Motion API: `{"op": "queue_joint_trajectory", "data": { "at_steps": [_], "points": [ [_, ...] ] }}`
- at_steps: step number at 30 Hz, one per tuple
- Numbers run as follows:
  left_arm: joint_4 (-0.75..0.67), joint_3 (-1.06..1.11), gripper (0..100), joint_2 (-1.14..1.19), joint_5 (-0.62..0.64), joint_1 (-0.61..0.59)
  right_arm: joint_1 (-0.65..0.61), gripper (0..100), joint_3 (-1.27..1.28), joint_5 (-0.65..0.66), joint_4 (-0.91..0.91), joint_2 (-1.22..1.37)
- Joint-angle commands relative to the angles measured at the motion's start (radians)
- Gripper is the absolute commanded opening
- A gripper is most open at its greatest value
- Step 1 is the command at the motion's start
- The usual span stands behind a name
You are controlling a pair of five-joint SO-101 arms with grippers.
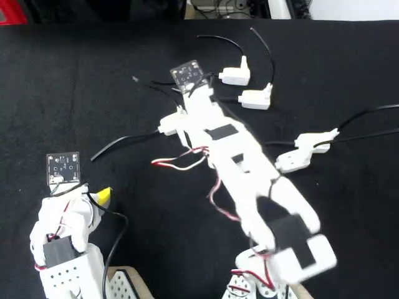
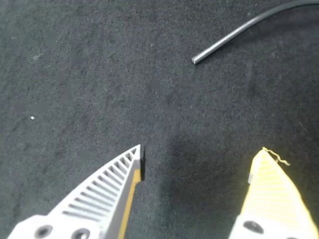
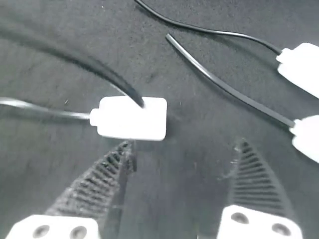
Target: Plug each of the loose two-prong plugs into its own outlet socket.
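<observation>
Several white two-prong plugs lie on the black cloth. One plug [image 3: 132, 118] [image 1: 168, 123] lies flat just ahead of one fingertip of my right gripper [image 3: 182, 144], which is open and holds nothing. Two more plugs [image 1: 235, 75] [image 1: 255, 98] lie further right, also at the right wrist view's edge [image 3: 301, 62] [image 3: 306, 137]. Another pair [image 1: 315, 140] [image 1: 293, 161] rests at the right. My right arm [image 1: 218, 134] stretches across the middle of the table. My left gripper [image 2: 202, 149] [image 1: 95, 194] hangs open over bare cloth at the front left, one finger yellow [image 2: 271, 189].
Black cables trail from the plugs; one loose cable end [image 2: 194, 59] [image 1: 93, 157] lies near the left gripper. Red and white wires [image 1: 181, 163] hang beside the right arm. A small square circuit board sits at each arm's tip [image 1: 63, 167] [image 1: 187, 73].
</observation>
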Motion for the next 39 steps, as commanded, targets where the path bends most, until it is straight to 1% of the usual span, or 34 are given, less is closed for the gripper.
{"op": "queue_joint_trajectory", "data": {
  "at_steps": [1,3,5,19,25,26,28,30,33,39],
  "points": [
    [-0.021,-0.002,34,-0.008,-0.006,-0.004,-0.008,23.0,-0.002,-0.003,0.164,-0.183],
    [-0.021,-0.001,34,-0.008,-0.006,-0.002,-0.008,20.7,0.027,-0.003,0.221,-0.277],
    [-0.021,-0.001,34,-0.008,-0.006,-0.002,-0.008,18.8,0.079,-0.003,0.239,-0.381],
    [-0.021,0.002,34,-0.008,-0.006,-0.002,-0.014,18.0,0.63,-0.003,0.235,-1.222],
    [-0.023,0.001,27,-0.008,-0.005,-0.001,-0.012,17.3,0.808,-0.005,0.241,-1.526],
    [-0.023,0.001,27,-0.008,-0.005,-0.001,-0.011,15.3,0.84,-0.005,0.241,-1.567],
    [-0.023,-0.001,27,-0.008,-0.002,0.001,-0.014,8.0,0.906,-0.003,0.236,-1.646],
    [-0.023,0.002,27,-0.008,-0.002,0.025,-0.014,1.7,0.954,0.006,0.235,-1.716],
    [-0.023,0.004,27,-0.008,-0.003,0.065,-0.012,3.2,1.0,0.006,0.233,-1.788],
    [-0.023,0.018,27,-0.008,-0.006,0.079,-0.008,3.9,1.072,0.006,0.212,-1.776]
  ]
}}
